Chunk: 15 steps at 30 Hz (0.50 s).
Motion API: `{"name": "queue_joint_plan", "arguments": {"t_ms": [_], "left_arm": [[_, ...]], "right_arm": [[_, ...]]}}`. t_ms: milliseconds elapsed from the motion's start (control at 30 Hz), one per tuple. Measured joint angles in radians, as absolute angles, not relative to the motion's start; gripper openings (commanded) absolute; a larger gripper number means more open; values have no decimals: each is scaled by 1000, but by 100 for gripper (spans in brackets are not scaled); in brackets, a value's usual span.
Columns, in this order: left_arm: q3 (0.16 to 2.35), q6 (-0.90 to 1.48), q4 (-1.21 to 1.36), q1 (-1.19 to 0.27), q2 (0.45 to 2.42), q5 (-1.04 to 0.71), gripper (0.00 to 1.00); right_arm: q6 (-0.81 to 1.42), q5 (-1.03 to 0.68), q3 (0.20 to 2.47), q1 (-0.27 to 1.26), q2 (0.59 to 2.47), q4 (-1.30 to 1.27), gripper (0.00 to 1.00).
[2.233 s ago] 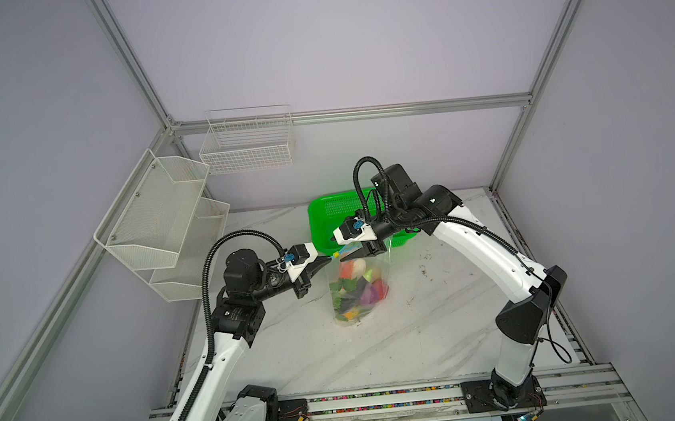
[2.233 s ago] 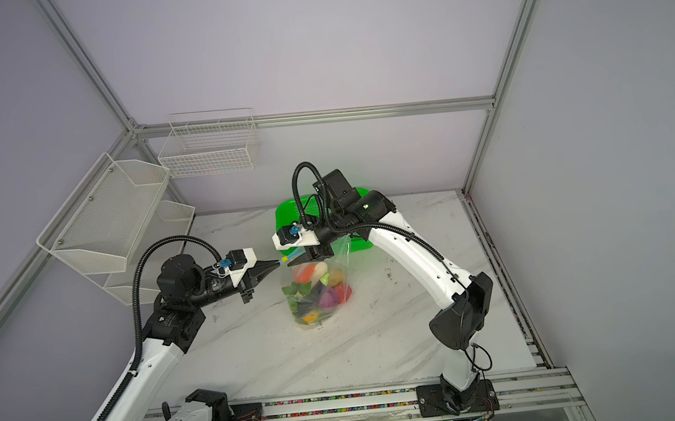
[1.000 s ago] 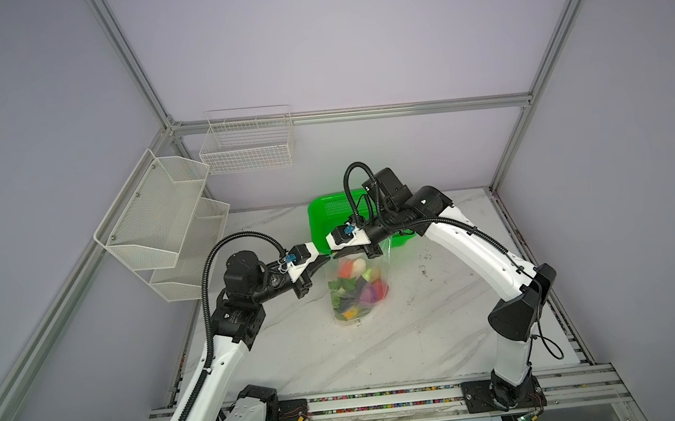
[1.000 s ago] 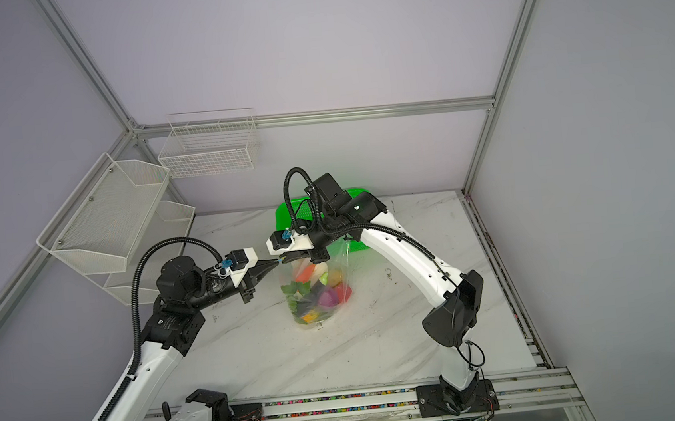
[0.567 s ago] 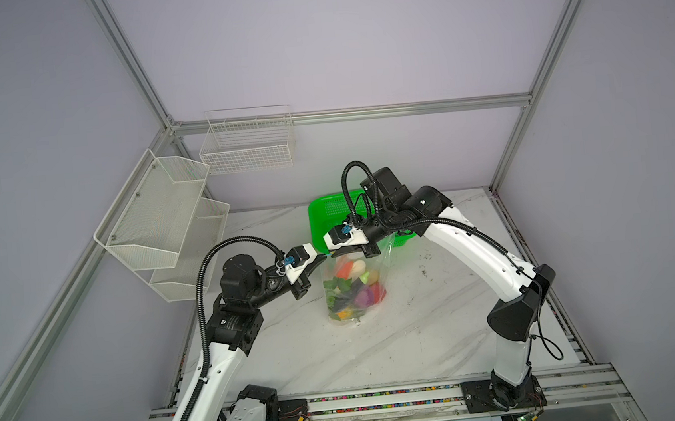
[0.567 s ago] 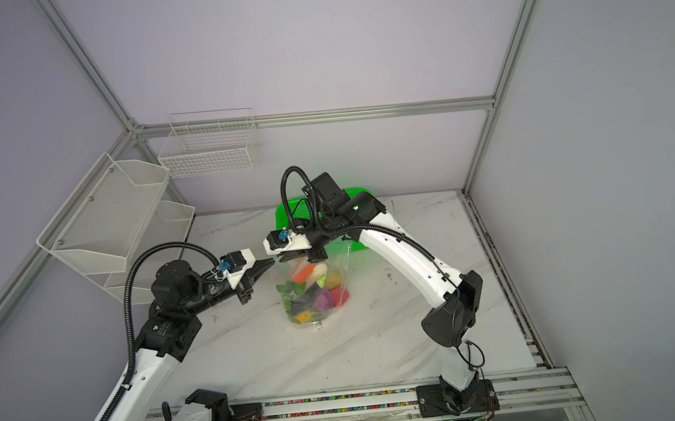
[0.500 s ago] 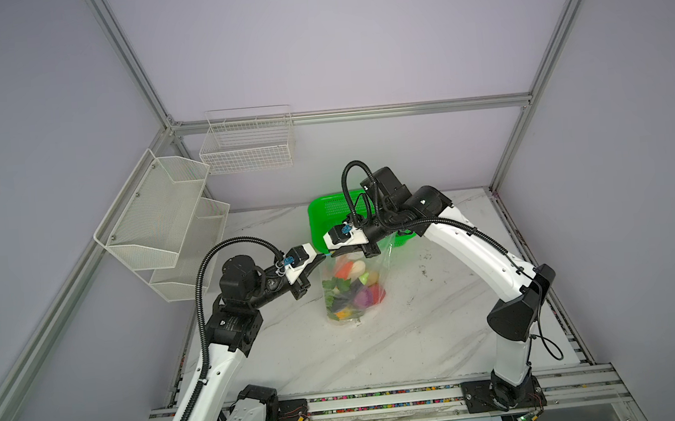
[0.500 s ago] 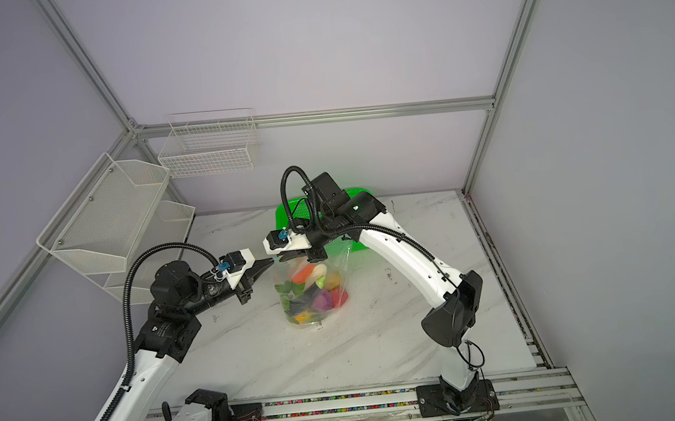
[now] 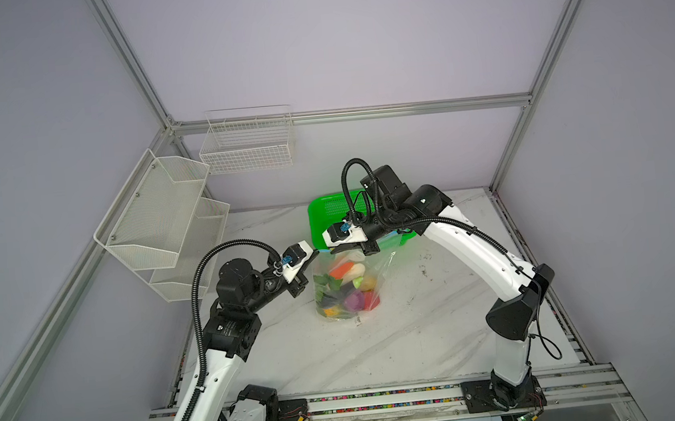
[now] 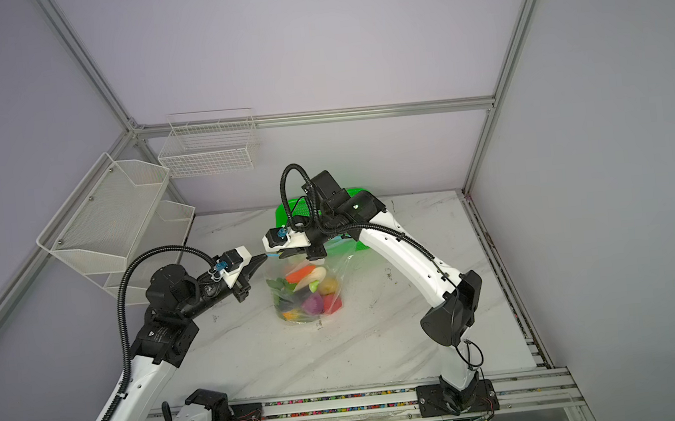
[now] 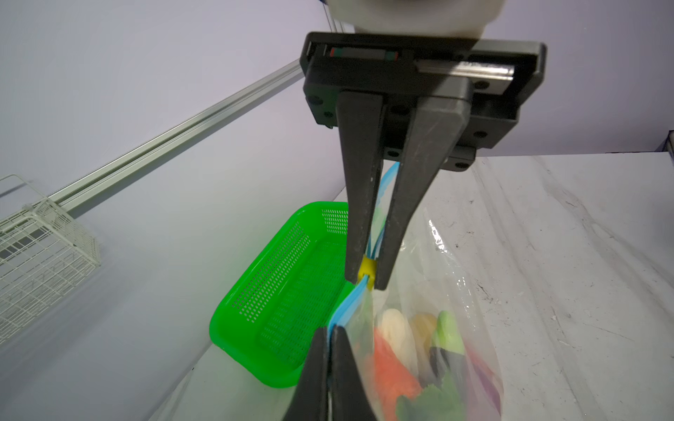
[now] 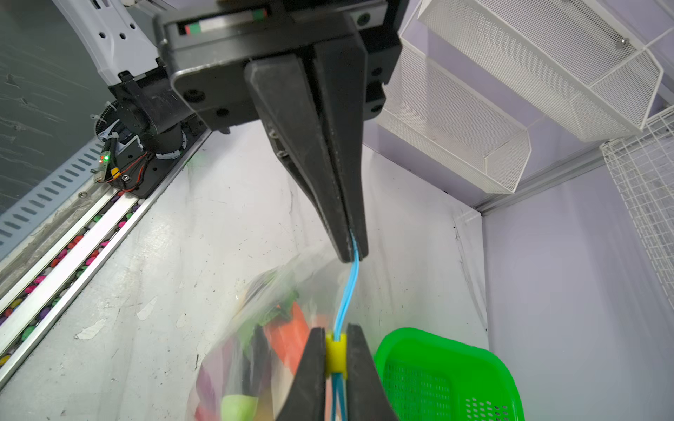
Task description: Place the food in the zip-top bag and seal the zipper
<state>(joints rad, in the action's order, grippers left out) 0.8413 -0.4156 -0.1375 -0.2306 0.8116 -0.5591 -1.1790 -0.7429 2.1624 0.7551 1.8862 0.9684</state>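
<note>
The clear zip-top bag [image 9: 368, 269] [image 10: 334, 268] hangs above the marble table, held up by its top edge. Inside lies the food [image 9: 345, 290] [image 10: 308, 295]: orange, white, yellow, purple, red and green toy vegetables. My left gripper [image 9: 315, 255] [image 10: 265, 256] [image 11: 330, 330] is shut on the end of the blue zipper [image 11: 350, 306] [image 12: 348, 291]. Close beside it, my right gripper [image 9: 324, 249] [image 10: 275, 255] [image 12: 335, 333] is shut on the yellow slider [image 12: 335, 353] [image 11: 366, 271]. A short stretch of zipper runs between the two grippers.
A bright green perforated basket [image 9: 327, 208] [image 10: 286, 216] [image 11: 277, 291] [image 12: 448, 375] sits just behind the bag at the back of the table. White mesh shelves [image 9: 161, 222] hang on the left wall and a wire basket [image 9: 246, 144] on the back wall.
My right gripper has closed on the slider. The left arm drew back a little to the left, and the bag shifted slightly with it.
</note>
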Motion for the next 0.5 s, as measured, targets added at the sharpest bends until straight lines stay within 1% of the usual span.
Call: {"name": "queue_joint_plan", "arguments": {"t_ms": [500], "left_arm": [[818,-412,-113,-232,783,-418,0]], "right_arm": [[-1176,-739,2162,728,1886,966,8]]}}
